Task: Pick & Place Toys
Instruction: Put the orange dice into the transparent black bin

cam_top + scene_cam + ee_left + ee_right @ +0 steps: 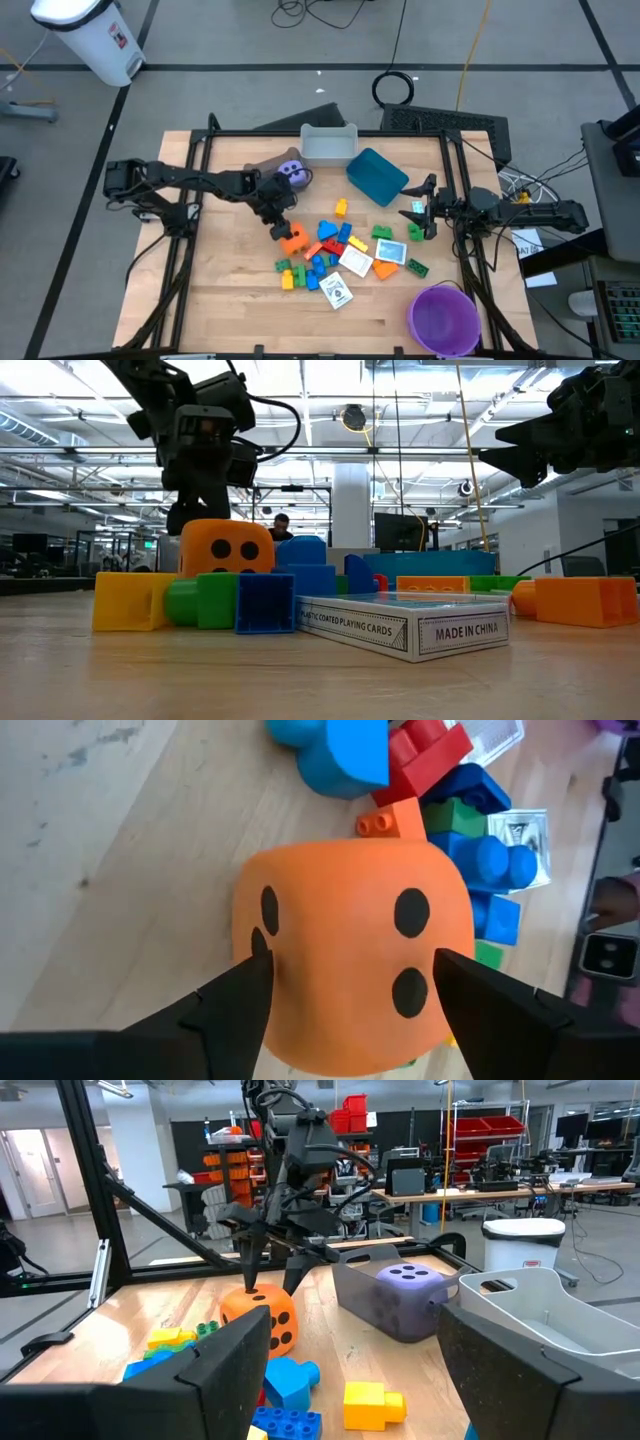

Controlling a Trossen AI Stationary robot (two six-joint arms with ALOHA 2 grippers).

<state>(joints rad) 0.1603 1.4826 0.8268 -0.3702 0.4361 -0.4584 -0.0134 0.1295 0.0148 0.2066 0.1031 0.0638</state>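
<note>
The orange die (294, 239) (350, 910) rests on the table at the left end of a heap of small bricks (325, 250). My left gripper (280, 224) (352, 982) is open and slants down over it, one finger on each side of its top. The purple die (291, 172) (410, 1292) lies in a brown bin (262, 164) standing upright. White cards (355, 262) lie among the bricks. My right gripper (426, 206) (355, 1370) waits open and level at the table's right side. My left gripper comes at the orange die from above, slanting down, with its fingers (245, 995) beside two opposite faces near the die's top (262, 1295). I cannot tell whether they touch it. The die sits upright on the table.
A grey bin (328, 143) and a blue bin (376, 176) stand at the table's far side. A purple bowl (442, 318) is at the near right corner. A box of playing cards (400, 625) lies near the front. Bare wood lies at the near left.
</note>
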